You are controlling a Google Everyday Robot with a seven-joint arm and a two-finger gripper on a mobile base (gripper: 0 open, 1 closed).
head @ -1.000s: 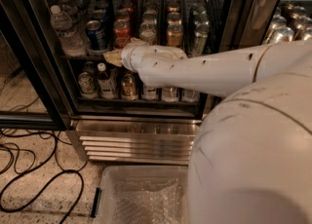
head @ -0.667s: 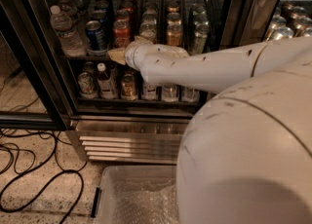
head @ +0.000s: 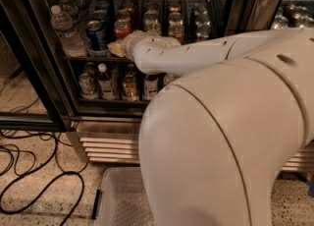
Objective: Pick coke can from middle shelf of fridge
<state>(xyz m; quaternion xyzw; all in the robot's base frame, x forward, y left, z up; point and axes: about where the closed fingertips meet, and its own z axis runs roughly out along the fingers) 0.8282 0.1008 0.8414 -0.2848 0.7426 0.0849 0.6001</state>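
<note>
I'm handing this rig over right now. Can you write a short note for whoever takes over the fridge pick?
Claw: at the front edge of the middle shelf, just below and in front of the coke can. Open or shut: partly open.
Coke can: appears to stand upright on the middle shelf of the fridge, right of the blue Pepsi can.
Done: the arm is extended to the shelf, with the claw at the can.
Left: move the claw onto the can and grip it, lift it off the shelf and bring it out of the fridge.
</note>
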